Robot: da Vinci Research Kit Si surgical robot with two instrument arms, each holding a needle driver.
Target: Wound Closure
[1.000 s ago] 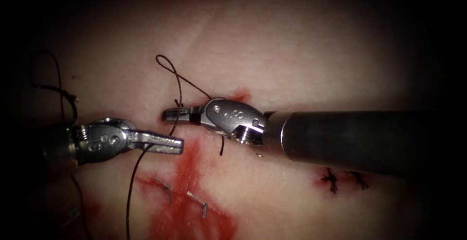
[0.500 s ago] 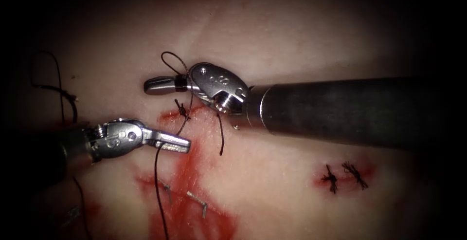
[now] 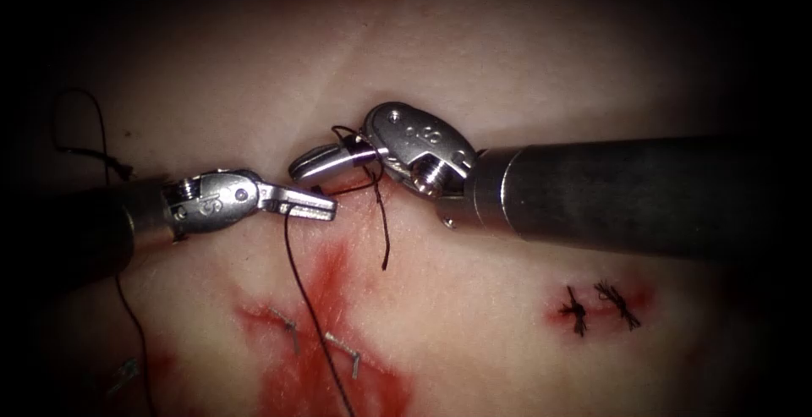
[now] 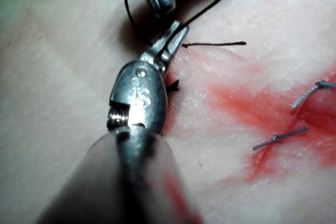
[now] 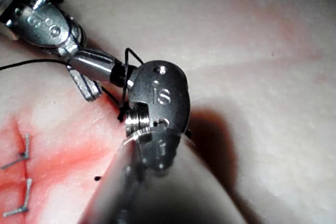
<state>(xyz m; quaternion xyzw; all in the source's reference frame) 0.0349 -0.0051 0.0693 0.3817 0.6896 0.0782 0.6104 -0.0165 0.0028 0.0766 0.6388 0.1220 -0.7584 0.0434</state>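
Left tool pinches the thread beside the knot; right tool, loop-wrapped, looks closed; a jerk could snap it

I count two claws — left and right — one thread, three finished knots, three staples.

Left end effector enters level from the left, jaws closed on the thread, tips pointing right. Right end effector enters from the right on a near-level shaft, wrist bent, jaws closed, tips just above the left tool's tips.
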